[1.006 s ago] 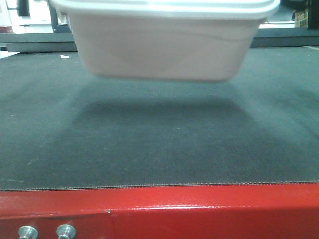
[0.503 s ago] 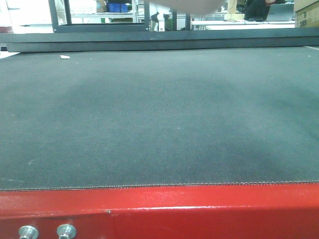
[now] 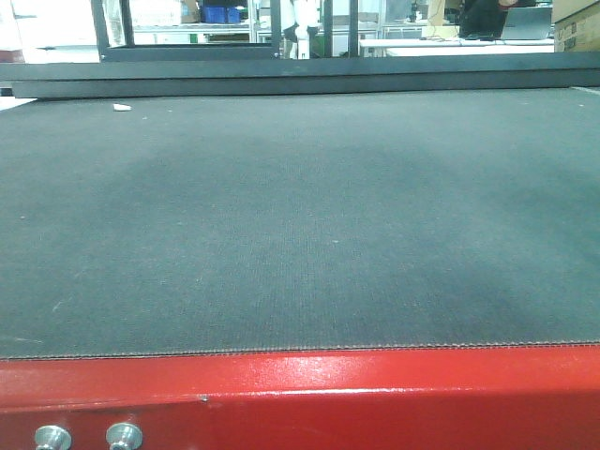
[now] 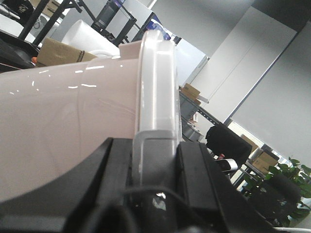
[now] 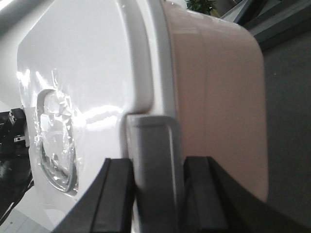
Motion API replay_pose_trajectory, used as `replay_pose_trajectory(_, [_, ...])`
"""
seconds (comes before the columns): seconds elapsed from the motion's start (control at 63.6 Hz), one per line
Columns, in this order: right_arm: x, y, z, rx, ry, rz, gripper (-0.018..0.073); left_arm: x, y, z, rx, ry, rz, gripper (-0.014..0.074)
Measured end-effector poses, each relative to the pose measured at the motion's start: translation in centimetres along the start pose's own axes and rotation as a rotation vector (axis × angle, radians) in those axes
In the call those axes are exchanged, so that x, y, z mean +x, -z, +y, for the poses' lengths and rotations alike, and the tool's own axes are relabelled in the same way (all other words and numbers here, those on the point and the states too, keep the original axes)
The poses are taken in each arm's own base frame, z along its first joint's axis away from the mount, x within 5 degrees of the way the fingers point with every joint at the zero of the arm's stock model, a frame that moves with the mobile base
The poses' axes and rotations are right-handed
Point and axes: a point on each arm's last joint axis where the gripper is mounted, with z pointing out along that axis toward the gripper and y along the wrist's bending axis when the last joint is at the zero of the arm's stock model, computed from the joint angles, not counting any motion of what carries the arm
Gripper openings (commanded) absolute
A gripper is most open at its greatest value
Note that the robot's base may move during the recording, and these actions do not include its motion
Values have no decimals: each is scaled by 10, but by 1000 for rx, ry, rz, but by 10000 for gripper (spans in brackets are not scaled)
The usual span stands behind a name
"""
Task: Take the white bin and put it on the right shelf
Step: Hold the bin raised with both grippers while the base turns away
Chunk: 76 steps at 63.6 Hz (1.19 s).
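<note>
White bin (image 4: 63,121): held by both grippers at its rim, seen in both wrist views. Height above any surface: cannot tell.

L gripper (image 4: 154,165): black fingers (image 4: 109,179) closed on the rim lip, one each side, touching it. Pale pink wall runs to frame left. White lid (image 4: 155,73) edge rises straight up from the grip.

R gripper (image 5: 154,189): fingers (image 5: 116,194) likewise clamped on the rim lip. Lid lies at frame left w/ a shiny film-covered recess (image 5: 53,141). Pink wall at frame right, dark mat (image 5: 291,121) beyond it.

L wrist bkgd: cardboard box (image 4: 58,51), plant (image 4: 291,174).

Front view: mat fills mid-frame, flat. Red frame (image 3: 375,394) runs along its near edge w/ two bolts (image 3: 124,436) at lower left. Small white scrap (image 3: 122,107) lies on the mat, far left. Blue bins (image 3: 223,14) in far bkgd.
</note>
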Motion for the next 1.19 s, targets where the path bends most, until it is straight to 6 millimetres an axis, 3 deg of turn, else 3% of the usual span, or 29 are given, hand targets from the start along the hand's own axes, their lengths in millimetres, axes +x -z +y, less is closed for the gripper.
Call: replay_pose_trajectory(1.195, [1,0,-1,6,5,8,98,0,0,0,2,0,1,-126])
